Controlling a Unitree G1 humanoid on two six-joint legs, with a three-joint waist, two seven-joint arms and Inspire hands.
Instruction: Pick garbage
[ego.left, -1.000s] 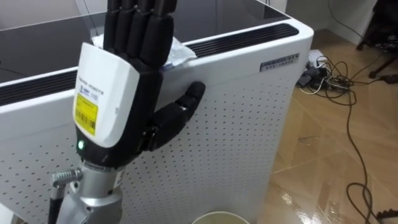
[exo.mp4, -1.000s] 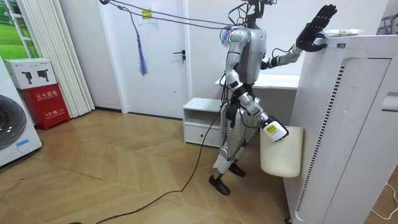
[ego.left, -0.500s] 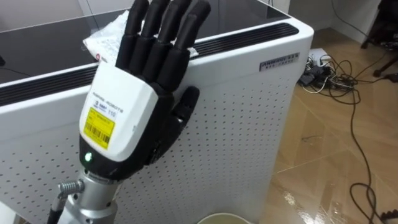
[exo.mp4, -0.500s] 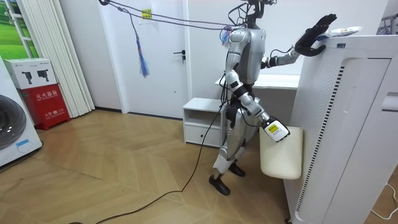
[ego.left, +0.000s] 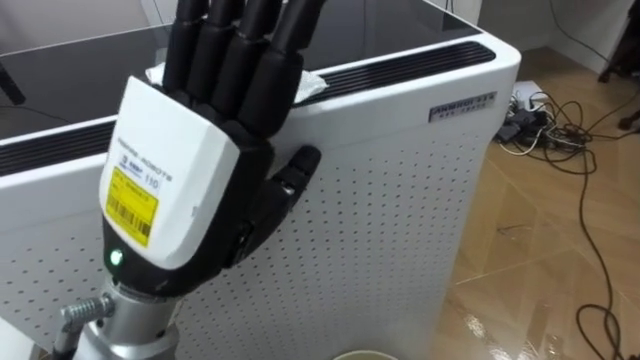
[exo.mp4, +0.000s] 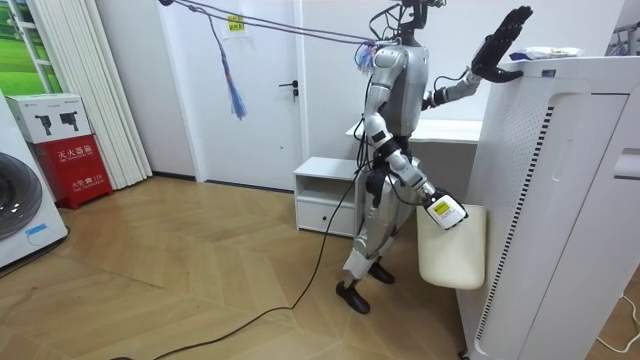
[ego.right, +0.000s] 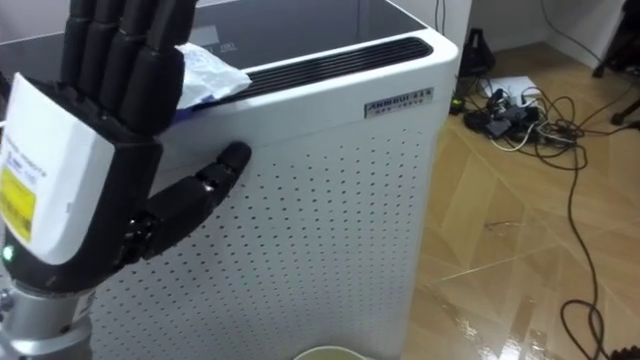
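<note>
Crumpled wrapper (ego.right: 212, 70) atop white appliance (ego.right: 330, 200), mostly hidden behind raised left hand (ego.right: 70, 170), fingers straight, holding nothing

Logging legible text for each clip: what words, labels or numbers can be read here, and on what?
Yellow sticker on the left hand: print too small to read.
Nameplate on the white appliance: blurred, unreadable.
Red box, room view: characters too small to read.
Yellow label on the right hand, room view: too small.
Nothing can be quoted.

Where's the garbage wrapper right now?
The crumpled white wrapper lies on top of the white perforated unit, near its front edge, in the eye views just behind the fingers of the raised left hand.
</note>
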